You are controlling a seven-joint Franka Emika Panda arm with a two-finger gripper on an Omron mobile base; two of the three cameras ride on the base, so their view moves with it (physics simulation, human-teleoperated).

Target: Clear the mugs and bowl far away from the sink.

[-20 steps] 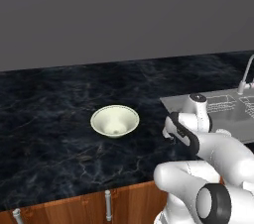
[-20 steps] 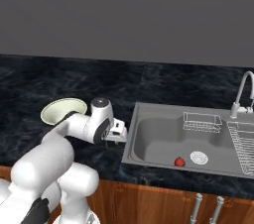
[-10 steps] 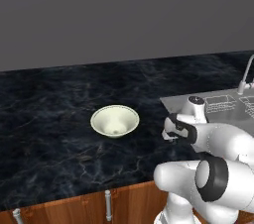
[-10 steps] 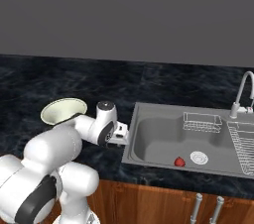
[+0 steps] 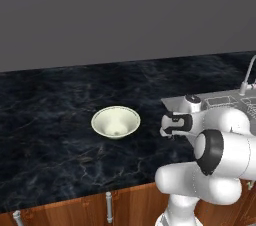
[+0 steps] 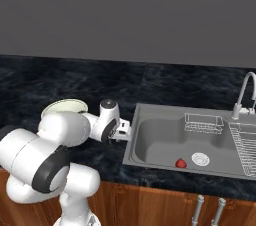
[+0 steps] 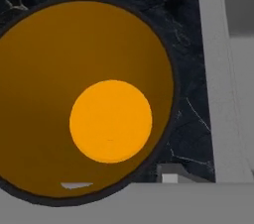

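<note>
In the hand view I look straight down into a dark mug (image 7: 109,119) with an orange inside, standing on the black counter close to the sink's steel rim (image 7: 218,94). My gripper (image 5: 167,126) hangs low over the counter at the sink's left edge and covers the mug in both base views. It also shows in the right base view as the gripper (image 6: 124,132). Its jaws are too hidden to tell whether they grip. The cream bowl (image 5: 115,122) sits upright on the counter left of the gripper, and my arm partly covers the bowl (image 6: 63,106) in the right base view.
The grey sink (image 6: 165,145) lies right of the gripper, with a small red object (image 6: 180,163) near its drain, a wire basket (image 6: 202,122), a draining rack (image 6: 245,150) and a faucet (image 6: 242,95). Dark marble counter (image 5: 50,120) stretches left of the bowl. Wooden cabinet fronts run below.
The hand has shifted slightly by the sink's edge and the arm's elbow has swung forward. The bowl has not moved.
</note>
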